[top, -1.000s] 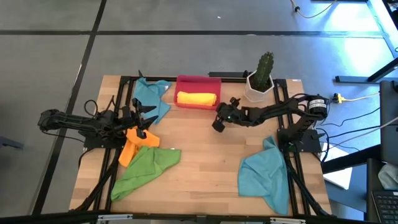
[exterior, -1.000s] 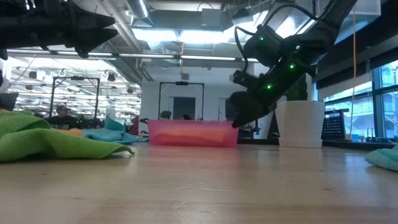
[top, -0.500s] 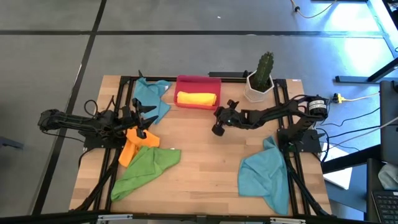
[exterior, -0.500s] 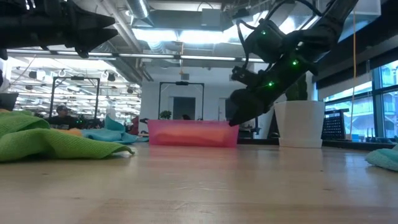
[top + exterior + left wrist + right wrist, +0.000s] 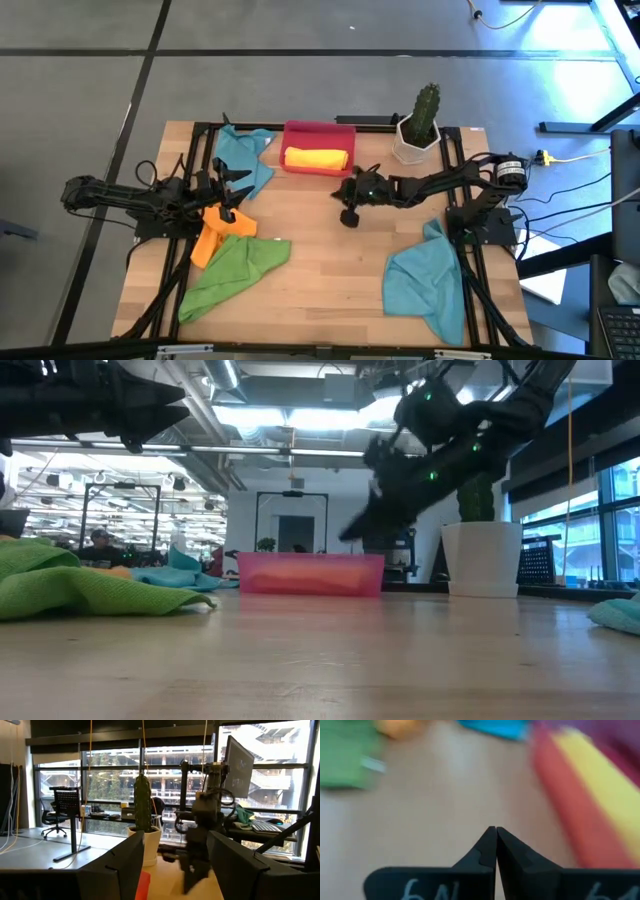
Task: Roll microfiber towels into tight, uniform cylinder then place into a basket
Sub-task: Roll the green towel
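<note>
Right gripper (image 5: 347, 215) hanging clenched and empty over bare tabletop, just in front of the red basket (image 5: 319, 133).

A rolled yellow towel (image 5: 317, 158) is lying inside the basket at the table's (image 5: 330, 270) far edge, with the white hexagonal cactus pot (image 5: 414, 143) standing beside it on the right. The right gripper's fingers (image 5: 490, 845) are pressing together tip to tip with nothing between them. The left gripper (image 5: 240, 190) is waiting with its jaws spread above the left-hand cloths, holding nothing: a teal towel (image 5: 246, 158) by the basket, an orange towel (image 5: 211, 233) below it and a green towel (image 5: 232, 268) overlapping the orange one. Another teal towel (image 5: 428, 280) is sprawling near the front right corner, wholly on the table.
</note>
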